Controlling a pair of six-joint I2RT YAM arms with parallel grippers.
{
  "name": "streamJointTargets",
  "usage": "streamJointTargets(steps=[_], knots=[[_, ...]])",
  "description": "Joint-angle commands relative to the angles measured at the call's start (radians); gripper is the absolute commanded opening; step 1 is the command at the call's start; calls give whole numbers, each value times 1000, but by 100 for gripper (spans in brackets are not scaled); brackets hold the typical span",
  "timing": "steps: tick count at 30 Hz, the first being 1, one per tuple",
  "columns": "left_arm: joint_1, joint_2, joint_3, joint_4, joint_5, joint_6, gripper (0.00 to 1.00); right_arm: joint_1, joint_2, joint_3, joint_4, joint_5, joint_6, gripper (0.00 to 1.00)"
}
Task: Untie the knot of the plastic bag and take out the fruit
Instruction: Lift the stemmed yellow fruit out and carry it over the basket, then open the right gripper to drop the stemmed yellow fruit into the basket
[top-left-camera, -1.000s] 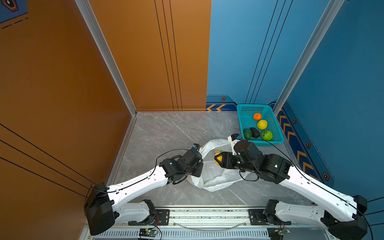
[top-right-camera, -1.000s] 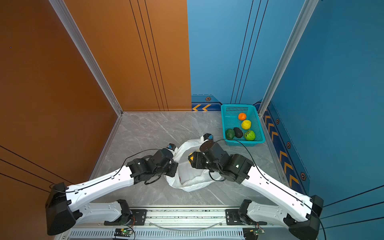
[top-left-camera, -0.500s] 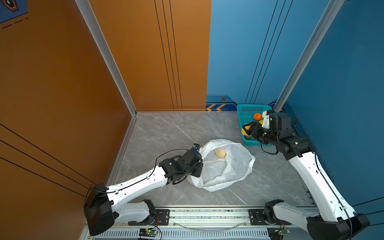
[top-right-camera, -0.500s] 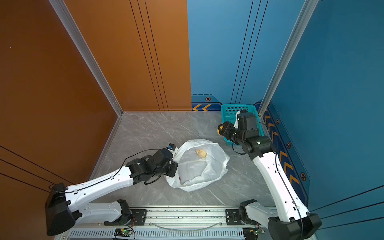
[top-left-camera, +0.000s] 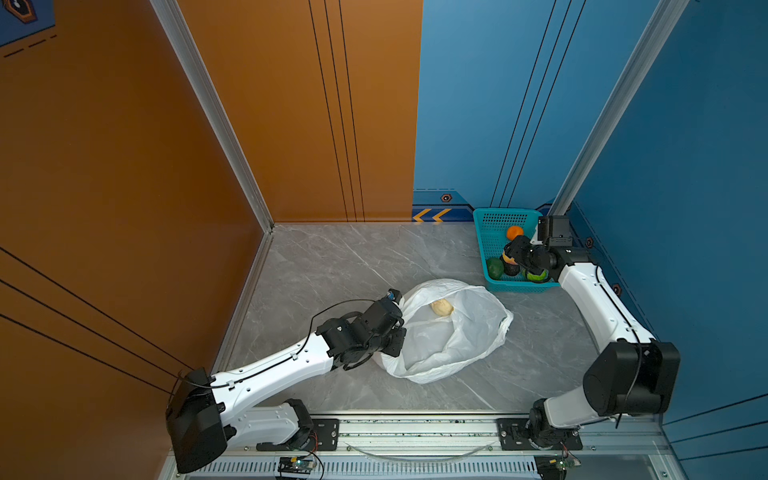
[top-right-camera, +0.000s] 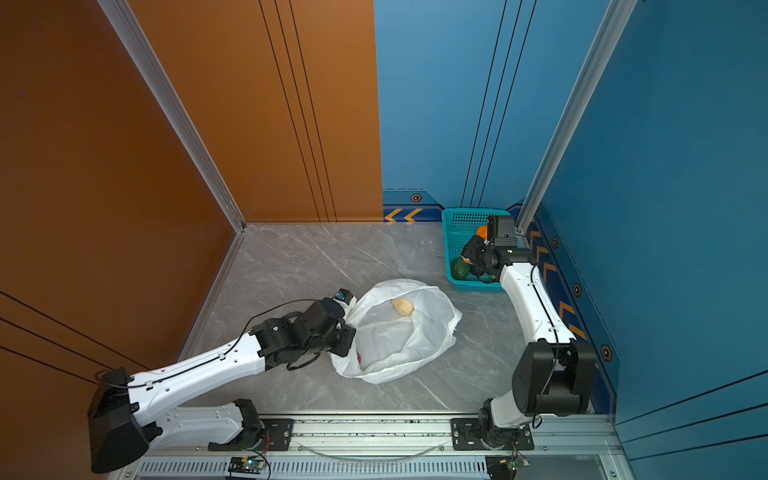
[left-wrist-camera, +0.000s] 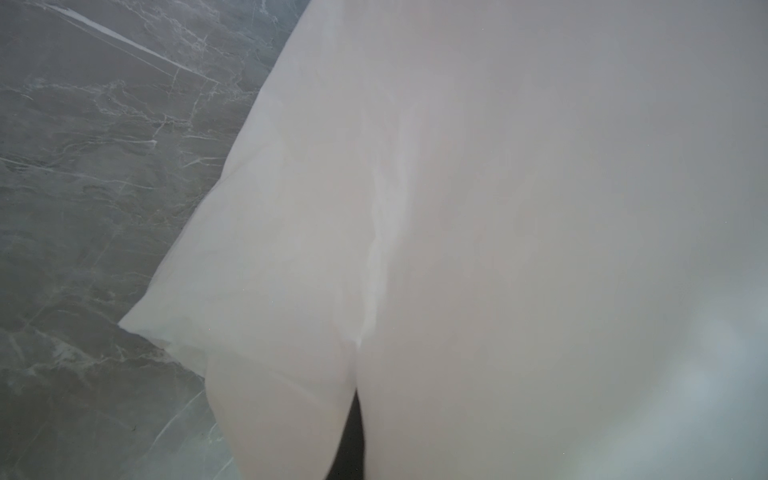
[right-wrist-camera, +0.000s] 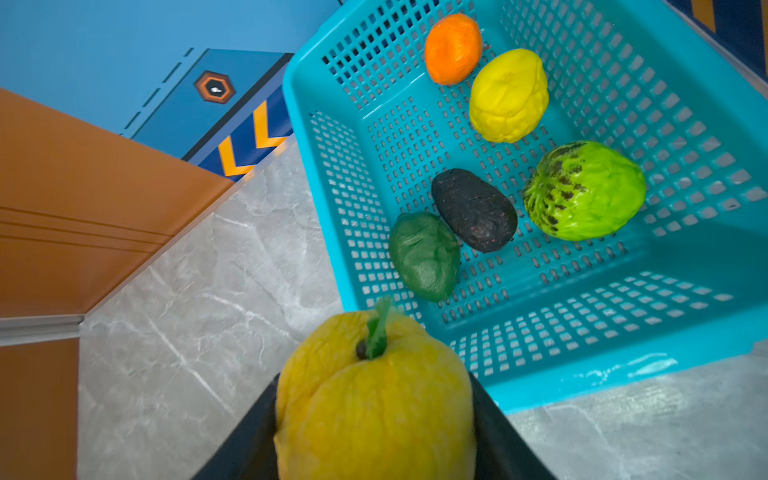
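The right claw (top-left-camera: 512, 254) is away from the plastic bag (top-left-camera: 457, 332) now and hangs over the blue basket (top-left-camera: 486, 232) with the yellow fruit (right-wrist-camera: 374, 395) squeezed in it. The bag lies wide open, and a cream fruit (top-left-camera: 441, 308) shows inside

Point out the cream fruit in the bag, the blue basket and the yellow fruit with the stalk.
cream fruit (top-left-camera: 441, 308): in a top view, its middle.
basket (right-wrist-camera: 602, 362): right wrist view, near rim.
yellow fruit (right-wrist-camera: 374, 409): right wrist view, its skin.

The plastic bag (top-left-camera: 457, 332) lies mid-floor (top-left-camera: 332, 257), one fruit (top-left-camera: 441, 308) inside at its 12 o'clock. The basket (top-left-camera: 490, 224) sits at the bag's 1 o'clock, five fruits (right-wrist-camera: 473, 210) in it and a sixth fruit (right-wrist-camera: 374, 395) above.
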Motion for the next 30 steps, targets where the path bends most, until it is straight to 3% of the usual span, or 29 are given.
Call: streamJointTargets(steps=[1,9,19,30], knots=[[-4,-27,-20,-16,19,21,0,-18,98,69,79,60,-33,53],[-3,-49,-35,-17,19,22,0,-37,338,236,94,100,-53,54],[-3,-71,-55,-9,2,9,0,-45,499,364,21,154,-83,58],[-1,-64,-50,0,10,17,0,-36,505,396,-35,173,-100,80]])
